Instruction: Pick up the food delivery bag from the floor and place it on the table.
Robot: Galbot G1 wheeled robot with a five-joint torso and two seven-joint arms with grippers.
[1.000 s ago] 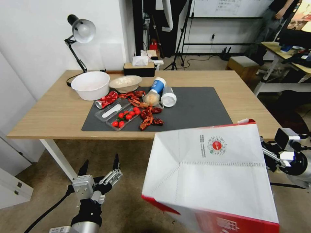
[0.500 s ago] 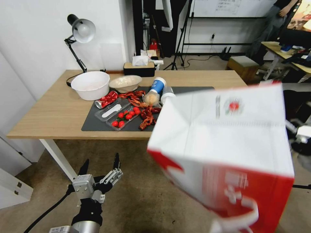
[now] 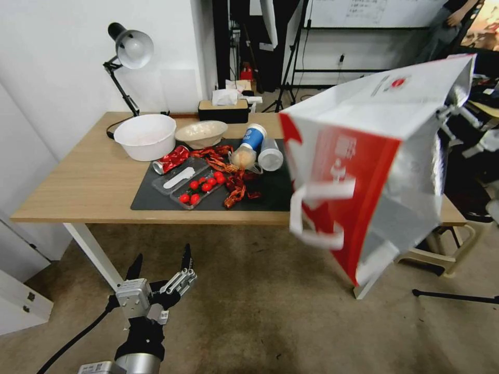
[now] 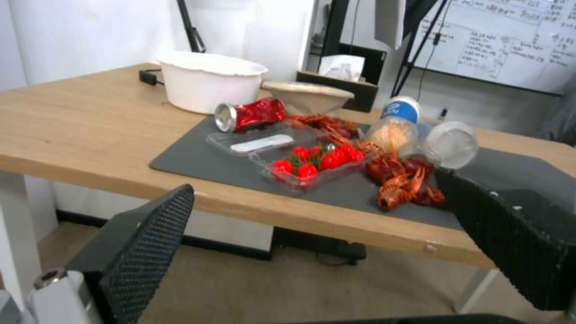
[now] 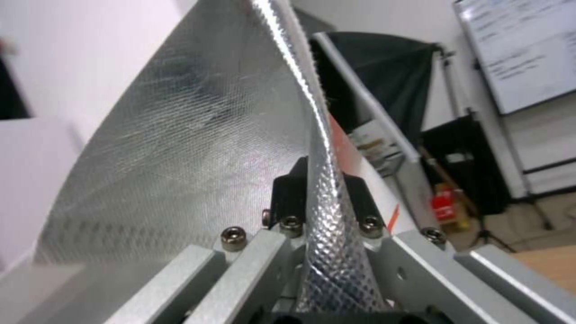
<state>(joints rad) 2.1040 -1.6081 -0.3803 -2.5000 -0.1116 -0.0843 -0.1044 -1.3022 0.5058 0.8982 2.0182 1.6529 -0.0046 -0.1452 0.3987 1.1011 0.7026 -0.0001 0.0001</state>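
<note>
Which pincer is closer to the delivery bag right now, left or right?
Right. The right pincer is clamped on the foil-lined rim of the food delivery bag, holding it tilted in the air by the table's right end. The left pincer hangs open, in front of the table, well apart.

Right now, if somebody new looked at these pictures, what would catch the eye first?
The large white paper bag with red side panels hangs tilted in the air over the right end of the light-wood table, its foil rim pinched in the right gripper. Next come the red crayfish strewn on the dark grey mat. The left gripper hovers open, at about table height in front of the table.
</note>
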